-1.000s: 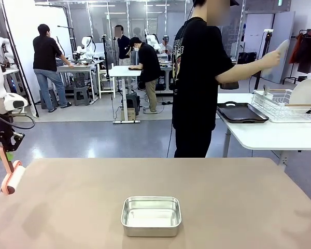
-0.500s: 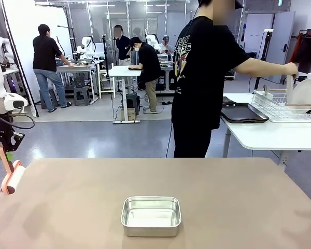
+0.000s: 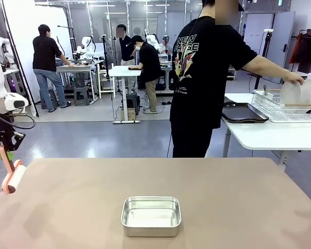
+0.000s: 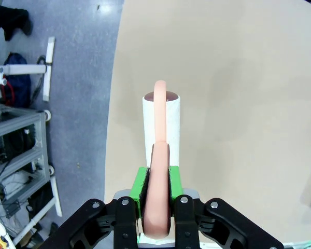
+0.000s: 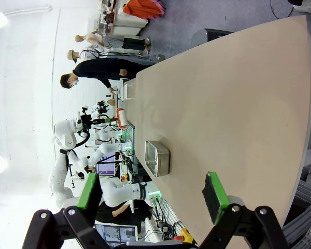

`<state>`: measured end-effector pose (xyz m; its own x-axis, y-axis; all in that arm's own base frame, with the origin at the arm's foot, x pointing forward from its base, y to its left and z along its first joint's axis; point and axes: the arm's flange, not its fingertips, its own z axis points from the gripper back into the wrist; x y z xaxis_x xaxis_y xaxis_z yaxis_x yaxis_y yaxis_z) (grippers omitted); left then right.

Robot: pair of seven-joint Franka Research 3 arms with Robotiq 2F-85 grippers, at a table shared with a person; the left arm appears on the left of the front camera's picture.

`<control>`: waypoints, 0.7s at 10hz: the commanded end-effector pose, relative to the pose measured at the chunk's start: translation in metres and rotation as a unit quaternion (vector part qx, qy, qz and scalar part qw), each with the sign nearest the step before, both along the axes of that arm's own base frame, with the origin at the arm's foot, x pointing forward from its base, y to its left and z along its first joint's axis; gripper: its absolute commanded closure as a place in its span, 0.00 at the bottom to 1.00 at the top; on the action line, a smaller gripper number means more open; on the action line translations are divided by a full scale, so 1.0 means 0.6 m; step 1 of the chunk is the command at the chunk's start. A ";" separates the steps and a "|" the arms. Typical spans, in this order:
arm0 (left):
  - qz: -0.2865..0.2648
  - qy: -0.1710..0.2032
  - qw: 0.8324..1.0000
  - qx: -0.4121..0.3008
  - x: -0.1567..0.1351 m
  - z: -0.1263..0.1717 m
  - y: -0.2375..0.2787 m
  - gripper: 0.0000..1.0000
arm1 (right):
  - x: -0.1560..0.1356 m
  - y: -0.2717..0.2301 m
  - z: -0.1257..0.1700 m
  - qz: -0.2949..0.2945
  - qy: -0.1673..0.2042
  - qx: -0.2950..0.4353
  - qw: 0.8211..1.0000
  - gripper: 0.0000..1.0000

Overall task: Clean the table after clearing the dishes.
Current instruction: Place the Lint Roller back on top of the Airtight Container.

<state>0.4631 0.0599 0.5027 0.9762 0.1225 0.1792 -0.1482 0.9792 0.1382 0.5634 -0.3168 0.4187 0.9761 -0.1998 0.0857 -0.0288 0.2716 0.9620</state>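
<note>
- The table (image 3: 238,197) carries no dishes now; a person (image 3: 205,78) stands at the white side table (image 3: 269,136) past its far right corner, setting a plate (image 3: 291,93) into a wire rack (image 3: 280,106) that holds plates upright. A dark tray (image 3: 241,112) lies beside the rack.
- Risk: the steel pan (image 3: 151,216) sits near the table's near edge, mid-width. It looks empty. A sweep across the top could knock it off that edge.
- The left gripper (image 4: 154,189) is clenched on the pink handle of a lint roller (image 4: 161,127), hanging over the table's left edge. Lowered too far out, the roller could miss the top.
- The right gripper (image 5: 150,197) stands spread wide, holding nothing, above the table.
</note>
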 end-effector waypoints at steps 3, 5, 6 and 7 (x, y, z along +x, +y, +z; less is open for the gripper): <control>-0.115 -0.044 0.991 0.051 -0.002 0.090 -0.111 0.78 | -0.001 0.003 0.003 0.000 -0.001 0.000 1.000 0.00; -0.203 -0.053 0.974 0.083 0.008 0.137 -0.196 0.78 | -0.001 0.003 0.003 0.000 -0.001 0.000 1.000 0.00; -0.262 -0.052 0.959 0.096 0.013 0.151 -0.245 0.78 | -0.001 0.003 0.003 0.000 -0.001 0.000 1.000 0.00; -0.324 -0.045 0.939 0.100 0.018 0.156 -0.299 0.78 | -0.001 0.003 0.003 0.000 -0.001 0.000 1.000 0.00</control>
<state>0.4635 -0.1099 0.5912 0.8632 -0.4301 0.2645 0.3496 0.8871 0.3014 0.5636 -0.3165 0.4187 0.9762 -0.1994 0.0857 -0.0290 0.2716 0.9620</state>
